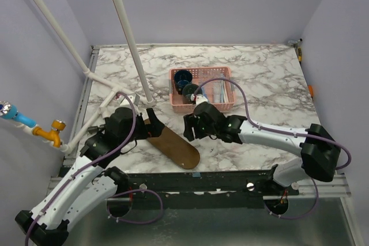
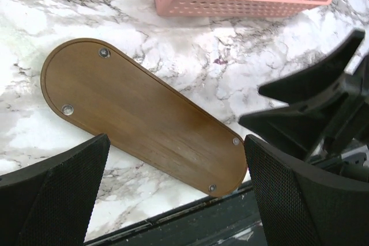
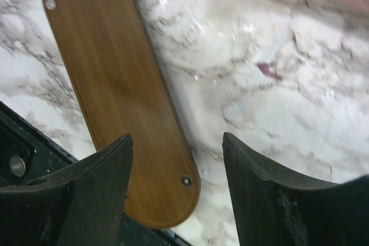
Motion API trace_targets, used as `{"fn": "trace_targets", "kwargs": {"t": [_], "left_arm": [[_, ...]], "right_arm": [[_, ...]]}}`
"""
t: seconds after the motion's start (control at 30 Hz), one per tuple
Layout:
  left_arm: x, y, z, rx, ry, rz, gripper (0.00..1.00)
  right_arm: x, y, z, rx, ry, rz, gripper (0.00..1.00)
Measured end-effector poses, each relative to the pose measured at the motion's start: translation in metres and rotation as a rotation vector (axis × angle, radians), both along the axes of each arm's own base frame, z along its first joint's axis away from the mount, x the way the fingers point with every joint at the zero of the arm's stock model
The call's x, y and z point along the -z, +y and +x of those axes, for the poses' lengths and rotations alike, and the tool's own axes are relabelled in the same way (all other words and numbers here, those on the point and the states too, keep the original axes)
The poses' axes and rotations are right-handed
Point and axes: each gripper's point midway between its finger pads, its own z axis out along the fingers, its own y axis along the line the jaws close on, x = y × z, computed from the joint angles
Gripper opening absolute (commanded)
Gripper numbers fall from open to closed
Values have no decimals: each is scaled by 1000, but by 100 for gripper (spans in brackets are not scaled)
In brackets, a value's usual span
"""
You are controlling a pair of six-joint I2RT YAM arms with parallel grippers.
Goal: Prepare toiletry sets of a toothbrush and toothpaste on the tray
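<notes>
So the count: one wooden tray (image 2: 144, 113) with four little metal studs (image 2: 67, 109) on it, one pink basket (image 1: 202, 106), and two dark cups (image 1: 183, 77) inside that. There's some pale toiletry stuff (image 1: 221, 90) in the basket too, probably a few pieces, can't count them from here.

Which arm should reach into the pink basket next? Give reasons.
Right. The right gripper, open, hangs just before the pink basket; the left gripper sits by the tray, farther off.
</notes>
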Motion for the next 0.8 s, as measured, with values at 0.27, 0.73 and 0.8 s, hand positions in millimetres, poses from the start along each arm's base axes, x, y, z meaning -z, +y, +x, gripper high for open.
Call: {"fn": "trace_targets", "kwargs": {"t": [0.27, 0.73, 0.8], "left_arm": [[9, 9, 34, -102, 21, 0, 97], [46, 28, 89, -247, 125, -57, 59], [52, 30, 96, -265, 140, -58, 48]], "right_arm": [[7, -43, -33, 103, 127, -5, 60], [6, -19, -110, -80, 257, 88, 7], [13, -11, -120, -110, 271, 77, 4]]}}
